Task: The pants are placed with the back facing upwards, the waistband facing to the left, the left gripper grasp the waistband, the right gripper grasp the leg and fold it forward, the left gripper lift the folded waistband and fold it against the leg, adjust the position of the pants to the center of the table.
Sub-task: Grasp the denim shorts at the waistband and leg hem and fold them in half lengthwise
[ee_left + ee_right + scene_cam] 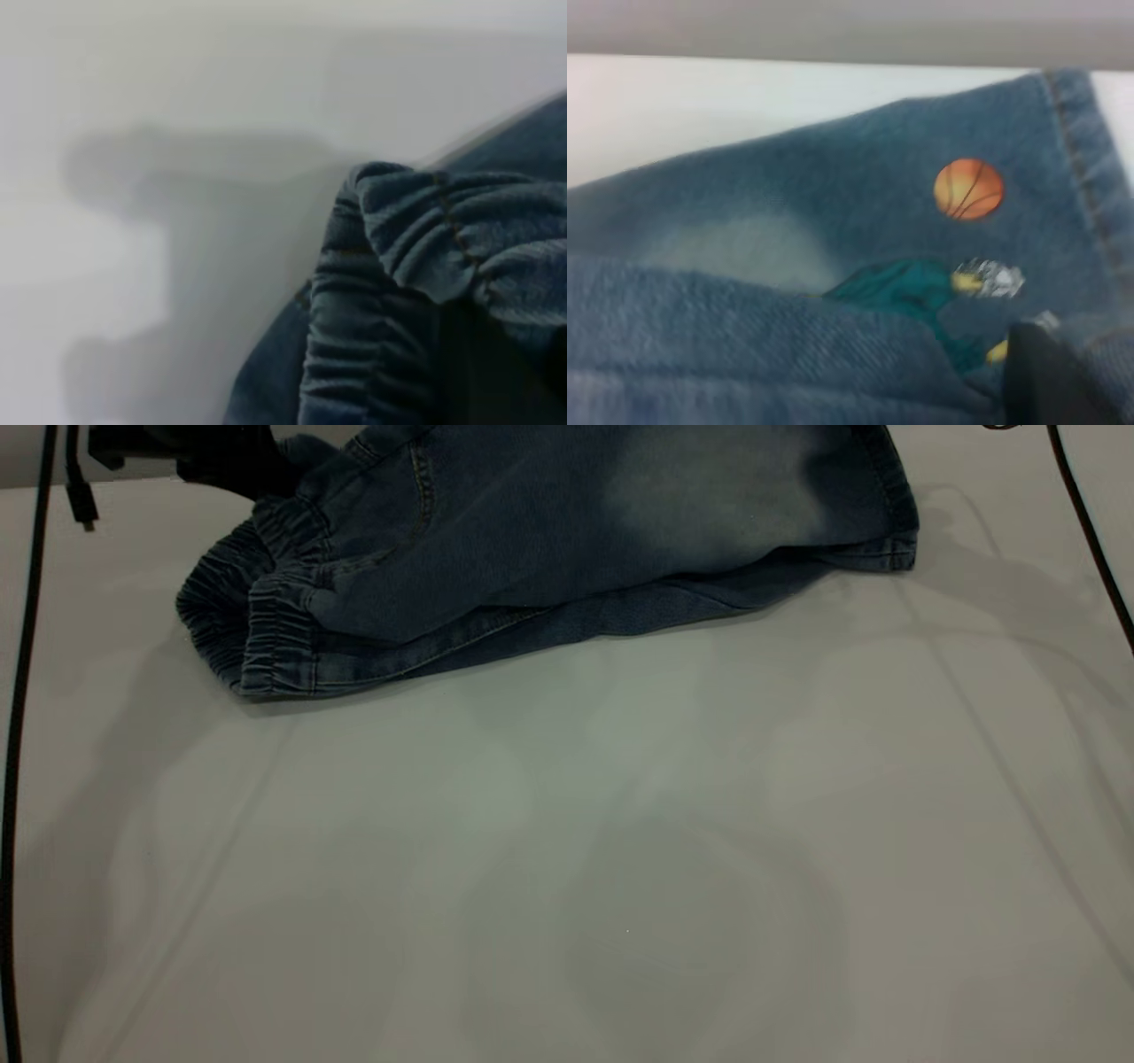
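The blue denim pants (496,558) lie folded lengthwise at the far side of the table (567,850). Their elastic waistband (266,611) points left, and the leg (709,487) with the pale faded patch lies on top. My left gripper (239,469) is a dark shape at the waistband's far end. In the left wrist view the gathered waistband (425,230) bunches up over the dark left gripper (478,354). In the right wrist view a fold of plain denim (744,345) rests across the basketball-player print (970,189), beside one dark finger (1045,381) of my right gripper (1036,354).
A black cable (22,691) hangs down the left side and another (1090,531) runs along the right edge. Bare pale table surface stretches from the pants to the near edge.
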Available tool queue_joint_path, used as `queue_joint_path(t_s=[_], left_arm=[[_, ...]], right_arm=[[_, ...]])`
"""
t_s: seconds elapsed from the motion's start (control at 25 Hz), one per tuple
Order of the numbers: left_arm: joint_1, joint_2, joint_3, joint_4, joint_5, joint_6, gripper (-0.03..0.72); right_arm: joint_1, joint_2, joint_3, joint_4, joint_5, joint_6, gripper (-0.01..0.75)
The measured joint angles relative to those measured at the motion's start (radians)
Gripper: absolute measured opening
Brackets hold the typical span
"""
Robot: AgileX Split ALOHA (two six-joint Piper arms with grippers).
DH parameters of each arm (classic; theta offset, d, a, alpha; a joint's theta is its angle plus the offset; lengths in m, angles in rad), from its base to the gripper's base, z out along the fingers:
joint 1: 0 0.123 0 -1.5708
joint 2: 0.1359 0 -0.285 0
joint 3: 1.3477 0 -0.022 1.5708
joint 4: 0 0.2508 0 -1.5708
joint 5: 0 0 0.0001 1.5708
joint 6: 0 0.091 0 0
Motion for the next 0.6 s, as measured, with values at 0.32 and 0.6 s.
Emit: queue_joint_path(t_s=[0.32,0.6], left_arm=[[0.000,0.017,-0.001,0.014,-0.002,0.000,0.073],[0.000,0.017,-0.001,0.035,0.004,0.001,0.073]], right_arm=[[0.000,0.000,-0.010,0.002,-0.046,0.004,0.020],[0.000,0.000,-0.010,0.002,-0.034,0.006,0.155]])
